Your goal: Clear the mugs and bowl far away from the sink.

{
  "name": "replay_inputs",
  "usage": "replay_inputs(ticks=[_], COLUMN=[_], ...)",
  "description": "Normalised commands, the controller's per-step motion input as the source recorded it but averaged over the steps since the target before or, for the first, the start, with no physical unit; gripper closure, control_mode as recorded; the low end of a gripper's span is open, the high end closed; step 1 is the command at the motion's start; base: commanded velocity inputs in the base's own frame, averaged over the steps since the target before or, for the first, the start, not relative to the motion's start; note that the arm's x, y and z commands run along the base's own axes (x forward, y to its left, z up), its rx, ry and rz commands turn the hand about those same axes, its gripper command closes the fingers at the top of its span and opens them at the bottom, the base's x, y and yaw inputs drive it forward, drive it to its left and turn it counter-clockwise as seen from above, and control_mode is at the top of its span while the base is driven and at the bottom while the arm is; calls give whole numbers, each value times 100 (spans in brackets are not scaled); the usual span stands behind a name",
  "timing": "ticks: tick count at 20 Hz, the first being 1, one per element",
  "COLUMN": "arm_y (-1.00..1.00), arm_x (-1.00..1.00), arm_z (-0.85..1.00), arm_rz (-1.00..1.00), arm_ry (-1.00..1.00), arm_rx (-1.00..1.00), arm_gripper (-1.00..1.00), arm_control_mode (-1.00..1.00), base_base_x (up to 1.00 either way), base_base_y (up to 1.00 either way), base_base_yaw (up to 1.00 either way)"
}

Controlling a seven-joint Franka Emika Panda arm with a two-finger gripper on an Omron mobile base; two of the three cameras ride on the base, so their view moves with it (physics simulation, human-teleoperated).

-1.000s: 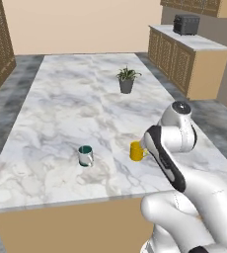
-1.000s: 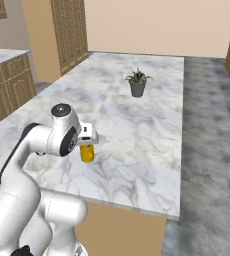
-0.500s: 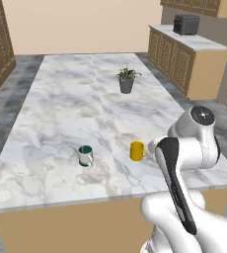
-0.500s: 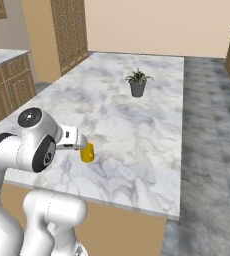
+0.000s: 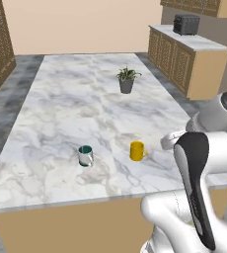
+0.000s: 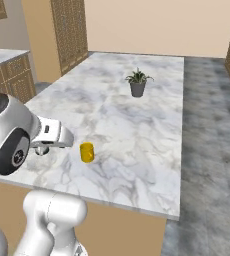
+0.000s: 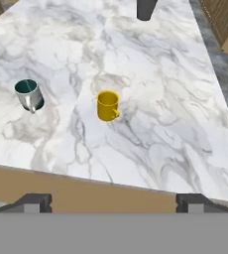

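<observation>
mugs, two of them, stand upright on the marble island near its front edge: the yellow mug and, well apart to its left, the teal mug with its grey-white outside. from the hand's own camera the yellow mug sits at about twelve o'clock, just left of centre, handle turned toward four o'clock; the teal one lies off at ten o'clock. the gripper hangs back over the island's near edge, its two dark tips spread as wide as they go and nothing between them. so the yellow mug is the nearer one, almost straight ahead of the hand and lower; a reach forward and down would meet it first, i'd say. farther up the island, toward twelve o'clock, a potted plant stands alone.
</observation>
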Motion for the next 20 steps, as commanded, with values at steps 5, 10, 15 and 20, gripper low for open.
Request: replay_inputs(ticks=[5,10,15,20], arm_y=[7,2,9,16], arm_x=[-91,-66,-39,-37], arm_z=[0,37,53,16], arm_rz=[0,-1,0,7], arm_ry=[-24,1,9,-8], arm_rx=[0,2,3,0], arm_gripper=[-100,-100,-100,-100], arm_control_mode=[-100,-100,-100,-100], base_base_x=[0,0,0,0], base_base_y=[0,0,0,0], base_base_yaw=[0,0,0,0])
